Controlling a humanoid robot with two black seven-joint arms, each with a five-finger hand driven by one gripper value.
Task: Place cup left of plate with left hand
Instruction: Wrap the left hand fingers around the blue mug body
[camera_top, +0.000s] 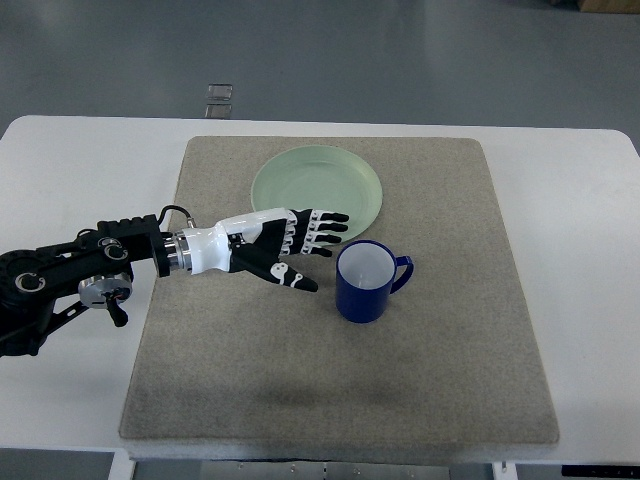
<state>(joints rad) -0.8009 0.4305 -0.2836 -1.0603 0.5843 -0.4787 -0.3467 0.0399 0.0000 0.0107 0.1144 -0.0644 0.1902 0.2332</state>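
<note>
**Observer:** Where does the cup sit right now?

**Operator:** The blue mug (367, 283) stands upright on the grey mat (300, 400), just below the lower right rim of the pale green plate (317, 186), handle pointing right and a little away from me. So it is on the wrong side; I have to carry it across to the bare mat left of the plate.

**Observer:** And your left hand?

**Operator:** My left hand (285, 245) reaches in from the left, fingers spread and holding nothing. The fingertips (335, 232) lie over the plate's lower edge, and the thumb points toward the mug, stopping just short of its left wall. I see no contact.

**Observer:** Why come in from that side?

**Operator:** I judge it suits the handle. With the handle turned away from me, the smooth wall faces my palm, so I can wrap the body without the handle getting in the way.

**Observer:** Any worry?

**Operator:** The mug is close to the plate, so closing the fingers could nudge the rim. The mat should keep both from sliding much. My right arm is out of view; the white worktop (70, 160) around the mat carries nothing else that I can see.
</note>
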